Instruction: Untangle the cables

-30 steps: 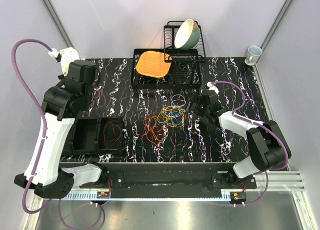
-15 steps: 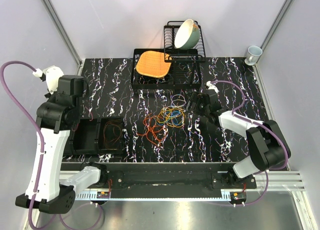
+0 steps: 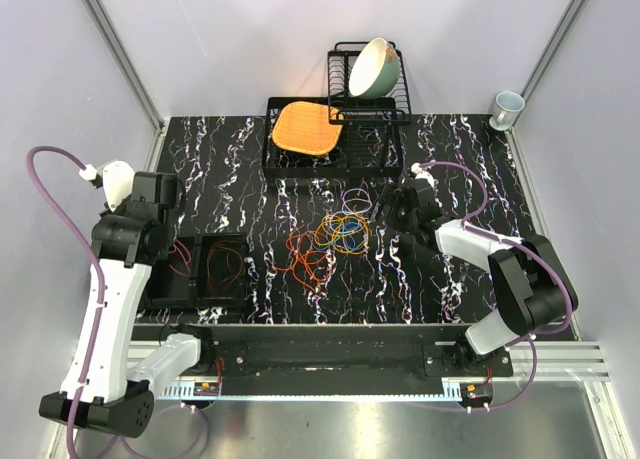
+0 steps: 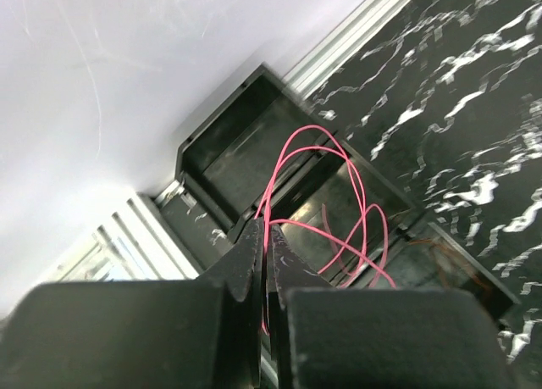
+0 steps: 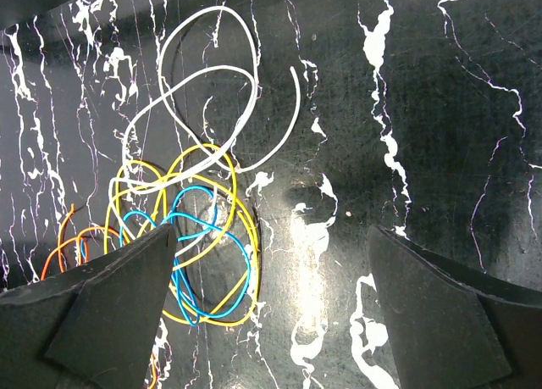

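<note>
The cables (image 3: 335, 236) lie loosely tangled mid-worktop (image 3: 230, 169), orange ones on the left, yellow, blue and white on the right. The right gripper (image 5: 271, 236) hovers released at the tangle's right edge, fingers spread wide. The left gripper (image 4: 264, 236) is clenched on a red cable (image 4: 306, 128) over the black bin (image 3: 197, 269), near left.

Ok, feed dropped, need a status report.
Left gripper shut on pink cable over black bin. Right gripper open above the tangle. Nothing in the way.
</note>
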Robot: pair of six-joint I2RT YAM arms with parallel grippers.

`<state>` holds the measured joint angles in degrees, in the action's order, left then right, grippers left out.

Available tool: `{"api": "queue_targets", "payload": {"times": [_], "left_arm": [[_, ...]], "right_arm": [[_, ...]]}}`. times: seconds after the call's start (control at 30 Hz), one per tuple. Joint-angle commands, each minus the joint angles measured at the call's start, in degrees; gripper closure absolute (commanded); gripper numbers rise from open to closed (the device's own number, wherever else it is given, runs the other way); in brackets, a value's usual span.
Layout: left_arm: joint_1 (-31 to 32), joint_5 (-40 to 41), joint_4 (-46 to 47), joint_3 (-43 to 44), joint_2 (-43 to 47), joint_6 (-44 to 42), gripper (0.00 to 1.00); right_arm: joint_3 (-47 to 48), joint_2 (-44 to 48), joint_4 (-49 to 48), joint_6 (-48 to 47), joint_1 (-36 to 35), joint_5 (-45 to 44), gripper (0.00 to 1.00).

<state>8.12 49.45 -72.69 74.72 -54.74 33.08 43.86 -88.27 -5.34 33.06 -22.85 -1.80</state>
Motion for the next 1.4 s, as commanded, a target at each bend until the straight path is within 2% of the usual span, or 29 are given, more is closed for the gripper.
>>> {"api": "queue_targets", "payload": {"times": [0.0, 0.27, 0.47, 0.6, 0.9, 1.13, 1.37], "left_arm": [[-1.17, 1.44, 2.37, -2.82, 0.69, 3.04, 1.00], [-5.65, 1.97, 4.48, -8.17, -0.80, 5.59, 1.00], [-10.75, -2.95, 11.33, -13.97, -2.82, 2.87, 1.00], [-15.66, -10.93, 14.94, -16.01, -4.84, 0.94, 1.00], [-17.35, -18.50, 19.33, -17.41, -9.33, -2.58, 1.00], [-17.70, -19.40, 18.72, -17.06, -14.95, -3.29, 1.00], [-18.14, -18.08, 17.93, -17.50, -15.31, -2.41, 1.00]], "right_arm": [[2.29, -0.76, -2.04, 0.25, 0.35, 1.27, 0.00], [2.55, -1.47, -2.13, 0.43, 0.35, 1.54, 0.00], [2.38, -0.94, -1.95, 0.43, 0.62, 1.63, 0.00], [2.20, -0.76, -1.95, 0.34, 0.88, 1.63, 0.00], [2.38, -0.33, -1.86, 0.52, 1.41, 3.56, 0.00], [2.02, -0.76, -2.04, 1.04, 1.93, 4.35, 0.00], [2.20, -2.26, -2.65, 1.39, 1.93, 4.97, 0.00]]}}
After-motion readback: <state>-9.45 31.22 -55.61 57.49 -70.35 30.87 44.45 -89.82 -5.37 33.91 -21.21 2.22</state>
